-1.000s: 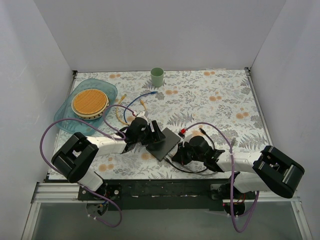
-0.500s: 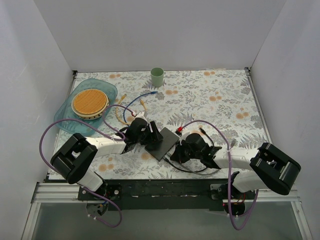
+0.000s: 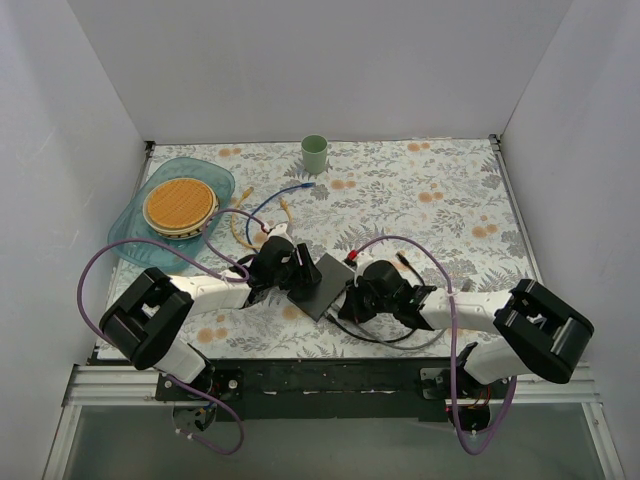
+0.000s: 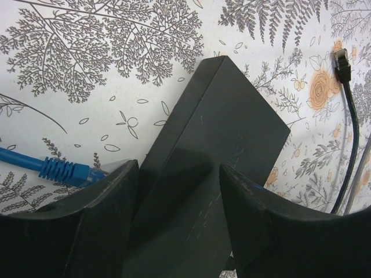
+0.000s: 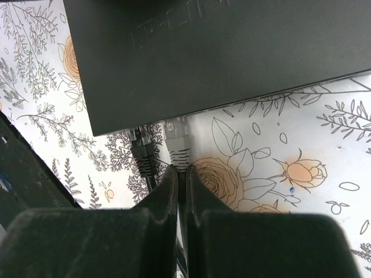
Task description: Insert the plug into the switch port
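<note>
The switch [image 3: 328,284], a flat dark grey box, lies at the table's near middle. My left gripper [image 3: 303,270] straddles its left end. In the left wrist view the switch [image 4: 226,116] fills the gap between my fingers [image 4: 110,220], and the gripper [image 4: 177,168] grips it. My right gripper [image 3: 355,300] is at the switch's near right edge. In the right wrist view it [image 5: 181,171] is shut on the grey cable just behind the grey plug [image 5: 179,145]. The plug's tip touches the edge of the switch [image 5: 220,52]. A black plug [image 5: 142,153] sits in that edge beside it.
A green cup [image 3: 314,153] stands at the back. A teal tray [image 3: 130,225] with a round wooden lid [image 3: 179,205] is at the left. Blue [image 3: 285,192] and yellow [image 3: 240,232] cables lie behind the switch. A blue plug [image 4: 61,171] and a loose black plug [image 4: 341,58] lie nearby.
My right gripper has moved left with the grey plug, up to the switch's near edge. The left gripper and the switch have hardly moved.
</note>
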